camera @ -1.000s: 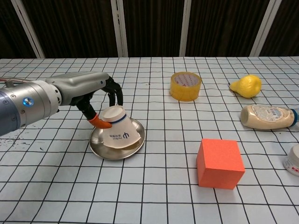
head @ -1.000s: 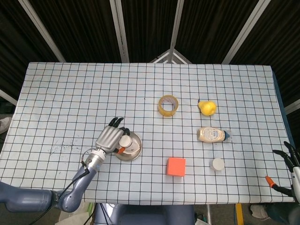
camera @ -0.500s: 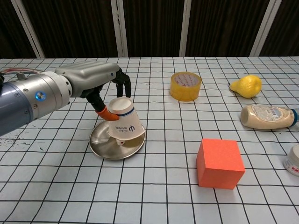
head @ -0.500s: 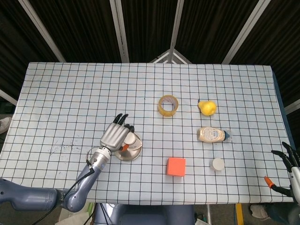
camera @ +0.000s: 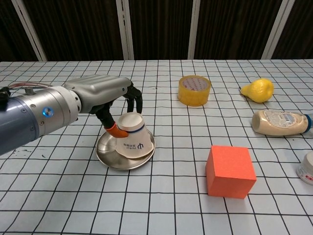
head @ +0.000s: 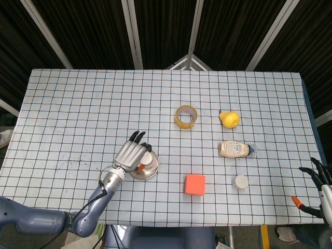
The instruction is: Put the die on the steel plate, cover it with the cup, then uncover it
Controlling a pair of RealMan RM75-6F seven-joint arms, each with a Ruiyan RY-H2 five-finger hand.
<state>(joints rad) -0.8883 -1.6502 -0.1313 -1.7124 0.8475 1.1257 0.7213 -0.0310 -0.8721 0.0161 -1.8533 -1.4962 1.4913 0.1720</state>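
From above, your left hand (head: 133, 155) sits over the plate (head: 147, 171), fingers wrapped around the upturned cup (head: 147, 158). Half a second ago the cup's base showed a little further up and left, and the hand was angled more steeply; now both have slid toward the plate's middle. You cannot see the die from here. Your right hand (head: 317, 189) is at the table's right edge, well apart from everything, fingers spread and holding nothing, barely shifted. The tape (head: 186, 115), lemon (head: 229, 119), bottle (head: 236, 149), orange block (head: 195, 184) and small jar (head: 240, 181) lie where they were.

From the chest, your left hand (camera: 110, 95) grips the cup (camera: 133, 136) near its base, orange thumb tip on the near side, dark fingers curled over the far side. Earlier the cup was tipped, with its rim lifted on the left and a small pale thing showing underneath; now it stands nearly flat, mouth down on the plate (camera: 108, 157), and that thing is hidden, so the die's place cannot be told for sure. The tape (camera: 194, 89), lemon (camera: 259, 90), bottle (camera: 280, 122), block (camera: 230, 171) and jar (camera: 308, 168) are unmoved. Your right hand does not show here.
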